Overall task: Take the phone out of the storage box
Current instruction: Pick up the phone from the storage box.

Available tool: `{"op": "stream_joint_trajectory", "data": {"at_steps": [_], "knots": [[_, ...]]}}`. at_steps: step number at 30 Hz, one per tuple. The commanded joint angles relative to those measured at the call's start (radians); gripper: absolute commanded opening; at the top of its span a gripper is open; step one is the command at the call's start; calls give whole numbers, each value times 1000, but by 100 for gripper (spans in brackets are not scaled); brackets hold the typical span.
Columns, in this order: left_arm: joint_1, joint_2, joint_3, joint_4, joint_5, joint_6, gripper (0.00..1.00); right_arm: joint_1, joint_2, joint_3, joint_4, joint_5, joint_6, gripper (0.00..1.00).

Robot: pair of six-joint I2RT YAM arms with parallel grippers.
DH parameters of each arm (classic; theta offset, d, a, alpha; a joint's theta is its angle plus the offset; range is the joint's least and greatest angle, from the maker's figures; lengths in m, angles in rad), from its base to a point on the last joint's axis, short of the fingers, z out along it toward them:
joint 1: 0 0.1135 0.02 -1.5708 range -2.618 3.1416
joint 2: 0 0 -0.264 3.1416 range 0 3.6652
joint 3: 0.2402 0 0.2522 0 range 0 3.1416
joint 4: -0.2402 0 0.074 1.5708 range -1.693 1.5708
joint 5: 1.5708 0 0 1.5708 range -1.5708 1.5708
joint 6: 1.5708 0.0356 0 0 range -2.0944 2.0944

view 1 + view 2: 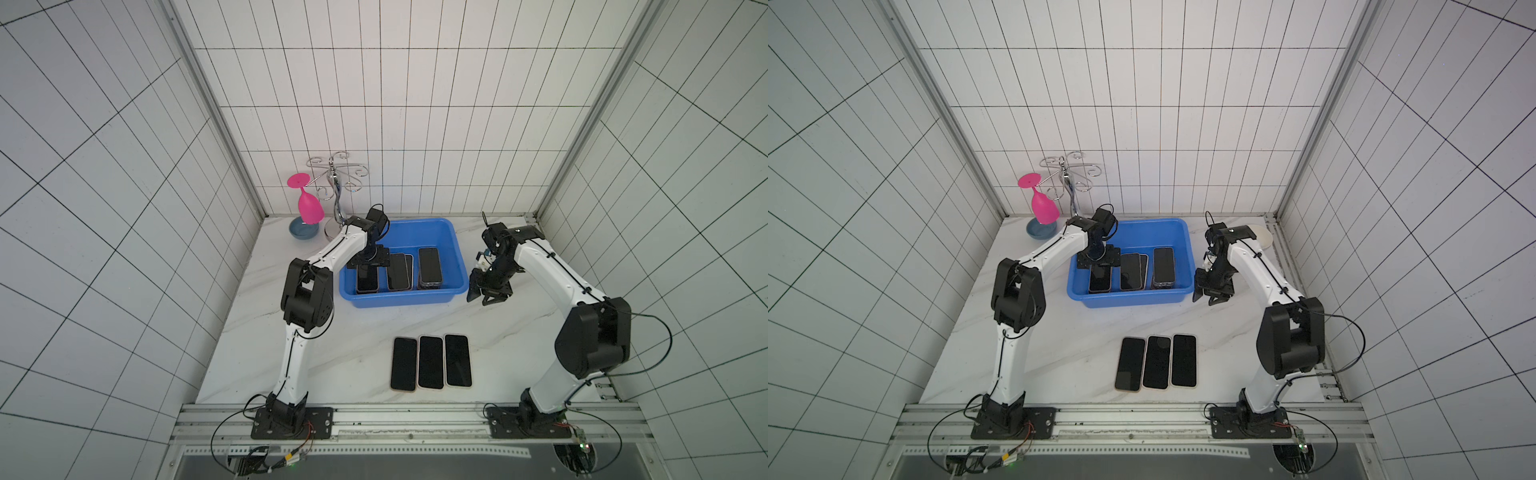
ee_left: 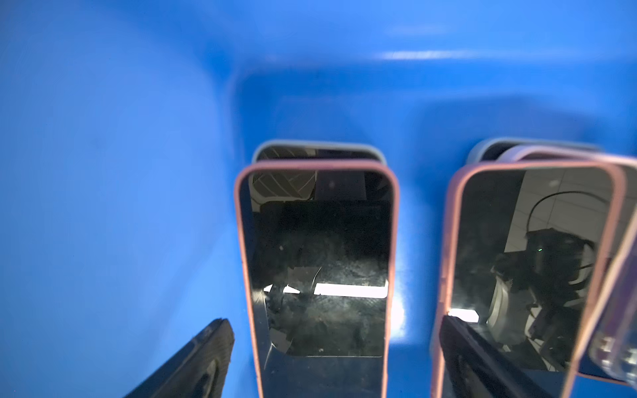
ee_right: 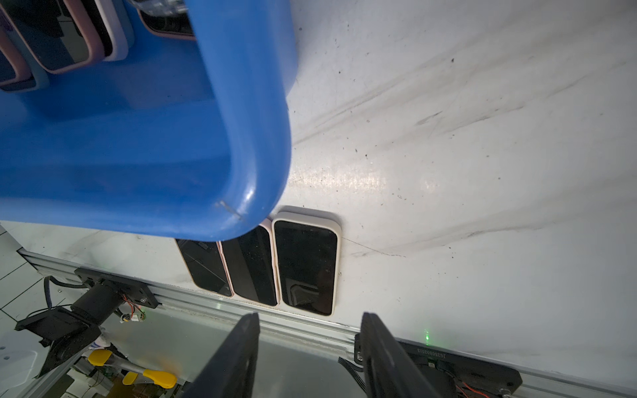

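Observation:
The blue storage box (image 1: 403, 298) stands at the back middle of the table in both top views. Inside it lie three rows of stacked phones, dark screens up. My left gripper (image 1: 366, 272) reaches down into the box over the leftmost phone (image 1: 367, 284). In the left wrist view that pink-cased phone (image 2: 317, 258) lies between the spread fingers (image 2: 206, 358), which stand clear of its edges; the left gripper (image 2: 336, 330) is open. My right gripper (image 1: 484, 297) hovers beside the box's right wall, open and empty (image 3: 310, 330).
Three phones (image 1: 431, 361) lie side by side on the marble table near the front. At the back left a pink goblet (image 1: 309, 203) hangs upside down from a wire rack (image 1: 338, 183) over a grey-blue dish (image 1: 304, 229). A white bowl (image 1: 1262, 235) sits behind the right arm.

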Motion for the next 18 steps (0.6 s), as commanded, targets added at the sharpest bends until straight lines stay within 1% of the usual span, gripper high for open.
{"op": "stream_joint_trajectory", "data": {"at_steps": [1,5,9,13,18], "knots": [[5,25,-18,50,18,-12,96,-7,-3,-18,-29,3,-16,51],[7,42,-22,63,29,-15,90,-8,0,-16,-31,8,-23,51],[7,52,-36,70,23,-12,79,-10,2,-11,-35,16,-26,51],[11,48,-45,80,31,-6,76,-10,8,2,-41,15,-29,51],[13,23,-44,83,31,5,62,-9,20,27,-41,9,-25,49]]}}
